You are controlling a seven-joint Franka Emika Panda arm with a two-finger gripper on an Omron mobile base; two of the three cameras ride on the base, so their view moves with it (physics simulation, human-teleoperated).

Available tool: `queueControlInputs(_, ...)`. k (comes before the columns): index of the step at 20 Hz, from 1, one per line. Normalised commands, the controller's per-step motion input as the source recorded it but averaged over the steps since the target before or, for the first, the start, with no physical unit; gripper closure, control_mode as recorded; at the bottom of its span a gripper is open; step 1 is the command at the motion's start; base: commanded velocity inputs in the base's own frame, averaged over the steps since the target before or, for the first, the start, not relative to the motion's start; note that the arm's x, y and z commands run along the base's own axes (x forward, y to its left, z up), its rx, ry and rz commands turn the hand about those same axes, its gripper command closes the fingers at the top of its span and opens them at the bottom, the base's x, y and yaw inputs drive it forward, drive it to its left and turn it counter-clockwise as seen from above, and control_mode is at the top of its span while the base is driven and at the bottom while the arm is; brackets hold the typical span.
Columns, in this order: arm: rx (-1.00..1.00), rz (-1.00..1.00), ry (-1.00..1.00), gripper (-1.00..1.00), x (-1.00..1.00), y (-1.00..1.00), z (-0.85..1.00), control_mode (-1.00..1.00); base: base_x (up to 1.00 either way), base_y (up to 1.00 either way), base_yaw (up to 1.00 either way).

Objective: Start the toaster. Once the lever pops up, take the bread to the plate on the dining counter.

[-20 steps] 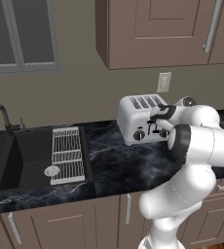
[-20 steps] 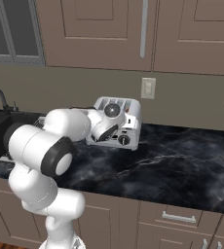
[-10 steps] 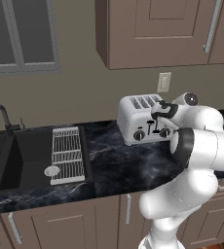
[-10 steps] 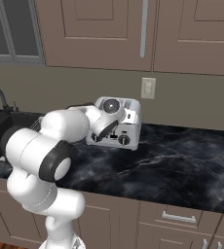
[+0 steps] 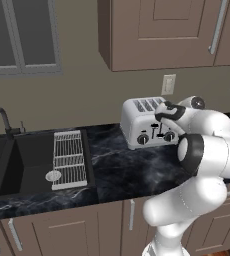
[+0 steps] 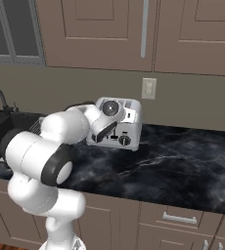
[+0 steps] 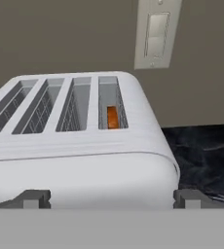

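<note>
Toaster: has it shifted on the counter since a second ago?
No. The toaster sits at the same spot below the wall outlet.

toaster (image 5: 139, 125): silver-grey, black knobs and levers | bread (image 7: 112, 117): orange-brown | tabletop (image 6: 183, 161): black marble, faint white veins | cabinets (image 6: 114, 29): brown | wall switch (image 7: 155, 34): off-white | sink rack (image 5: 68, 157): white wire

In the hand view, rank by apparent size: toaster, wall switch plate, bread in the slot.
1. toaster, looming partly from nearness to the camera
2. wall switch plate
3. bread, with just an orange sliver showing in the rightmost slot
</note>
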Motion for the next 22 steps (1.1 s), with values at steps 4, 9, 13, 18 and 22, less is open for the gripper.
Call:
queueControlInputs(4,0.00,0.00,-0.01,-1.00,0.08,0.00,0.16,-1.00,0.00,0.00,0.00)
queueControlInputs(9,0.00,0.00,-0.02,-1.00,0.14,-0.05,0.03,-1.00,0.00,0.00,0.00)
queueControlInputs(13,0.00,0.00,-0.07,-1.00,0.02,-0.05,0.08,-1.00,0.00,0.00,0.00)
queueControlInputs(18,0.00,0.00,-0.05,-1.00,0.00,-0.02,0.10,-1.00,0.00,0.00,0.00)
queueControlInputs(22,0.00,0.00,0.00,-1.00,0.00,0.00,0.05,-1.00,0.00,0.00,0.00)
